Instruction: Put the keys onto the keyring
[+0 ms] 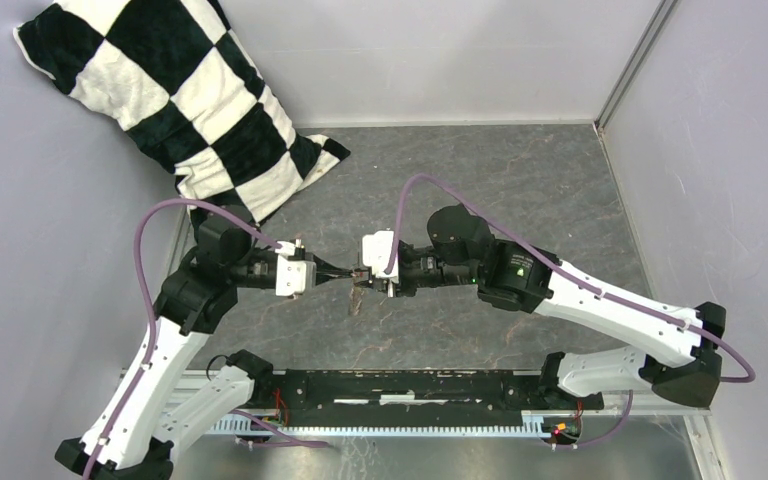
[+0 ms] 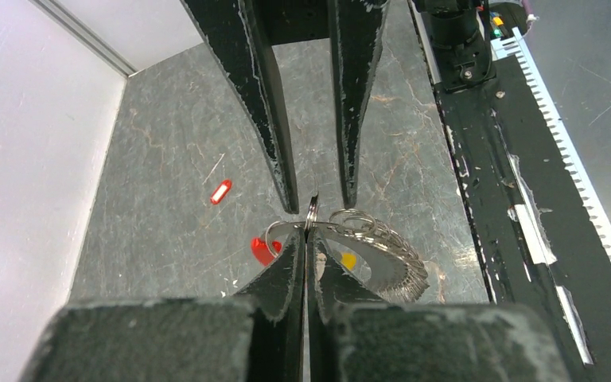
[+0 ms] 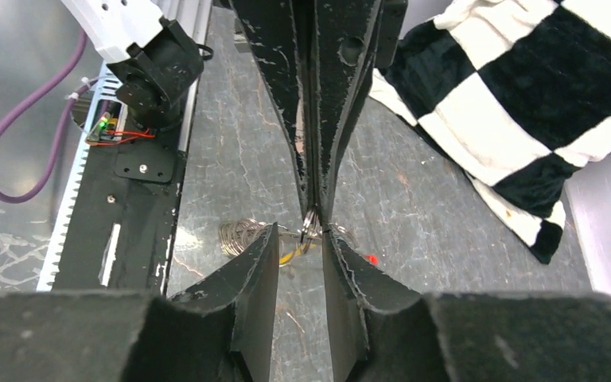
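Nothing legible anywhere — the white mark on the red key (image 2: 221, 192) shows no lettering; too small.

Figure: a robotics laboratory test cell. We note a table (image 1: 520, 180) with a grey stone-patterned top, closed in by pale walls (image 1: 440, 50) on three sides. An aluminium post (image 1: 636, 62) stands at its far right corner. Along its near edge run a black mounting rail (image 1: 410, 385), what appears to be a slotted cable duct (image 1: 390, 425), and purple cables (image 1: 420, 178).

The jaws of the left gripper (image 2: 305, 239) half hide the red plastic key head (image 2: 261, 251) and the yellow plastic key head (image 2: 349, 260). From above, both are too small to tell, and so is the small grey metal keyring (image 2: 312, 213).
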Motion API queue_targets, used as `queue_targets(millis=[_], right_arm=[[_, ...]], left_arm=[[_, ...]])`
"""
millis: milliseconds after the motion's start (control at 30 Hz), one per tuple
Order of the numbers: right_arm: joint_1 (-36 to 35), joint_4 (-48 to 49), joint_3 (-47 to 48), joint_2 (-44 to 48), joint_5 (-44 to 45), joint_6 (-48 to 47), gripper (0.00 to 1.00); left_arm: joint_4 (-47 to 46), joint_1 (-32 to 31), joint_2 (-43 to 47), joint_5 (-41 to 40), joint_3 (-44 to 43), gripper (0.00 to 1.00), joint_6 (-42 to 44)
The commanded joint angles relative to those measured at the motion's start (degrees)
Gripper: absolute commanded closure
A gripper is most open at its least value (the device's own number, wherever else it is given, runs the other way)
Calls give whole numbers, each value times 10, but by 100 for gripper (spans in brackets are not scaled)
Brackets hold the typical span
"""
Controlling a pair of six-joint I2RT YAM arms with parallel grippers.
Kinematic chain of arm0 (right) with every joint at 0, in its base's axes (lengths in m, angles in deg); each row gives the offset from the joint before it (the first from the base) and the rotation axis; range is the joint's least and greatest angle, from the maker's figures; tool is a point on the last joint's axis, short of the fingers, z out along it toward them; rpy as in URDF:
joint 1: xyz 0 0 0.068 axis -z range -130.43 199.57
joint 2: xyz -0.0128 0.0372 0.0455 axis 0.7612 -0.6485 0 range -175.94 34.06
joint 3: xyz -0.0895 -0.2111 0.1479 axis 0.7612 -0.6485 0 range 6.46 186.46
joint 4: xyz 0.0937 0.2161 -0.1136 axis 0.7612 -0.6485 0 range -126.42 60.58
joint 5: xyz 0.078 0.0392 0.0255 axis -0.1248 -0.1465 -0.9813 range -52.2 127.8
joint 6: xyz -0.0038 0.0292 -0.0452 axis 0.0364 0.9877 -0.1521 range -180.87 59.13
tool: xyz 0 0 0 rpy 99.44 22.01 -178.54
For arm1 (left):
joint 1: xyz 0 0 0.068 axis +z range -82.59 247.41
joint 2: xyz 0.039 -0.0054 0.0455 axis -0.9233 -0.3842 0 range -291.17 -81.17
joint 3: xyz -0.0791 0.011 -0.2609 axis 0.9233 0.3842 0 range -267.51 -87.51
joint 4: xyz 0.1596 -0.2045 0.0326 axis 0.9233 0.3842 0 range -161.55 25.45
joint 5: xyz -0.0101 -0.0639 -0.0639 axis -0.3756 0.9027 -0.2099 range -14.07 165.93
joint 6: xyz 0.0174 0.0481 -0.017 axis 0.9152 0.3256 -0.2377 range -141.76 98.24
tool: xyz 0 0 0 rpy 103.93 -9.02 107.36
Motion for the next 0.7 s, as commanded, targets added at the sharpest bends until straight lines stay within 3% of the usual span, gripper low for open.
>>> queue_targets(millis=[0,133,500,567,667], right_arm=[[-7,19,23,0,41,-4,68],[-7,38,13,7,50,-3,72],[-7,82,-13,16,42,8,99],[-7,105,-33,29,45,10,99],[-7,155,-75,60,51,11,99]], left_arm=[[-3,-1,10,8,-23,98,-3],[-1,-1,14,10,-21,98,1],[10,-1,14,35,-24,97,22],[11,-1,15,34,-24,78,16],[11,-1,21,31,-23,65,-9]])
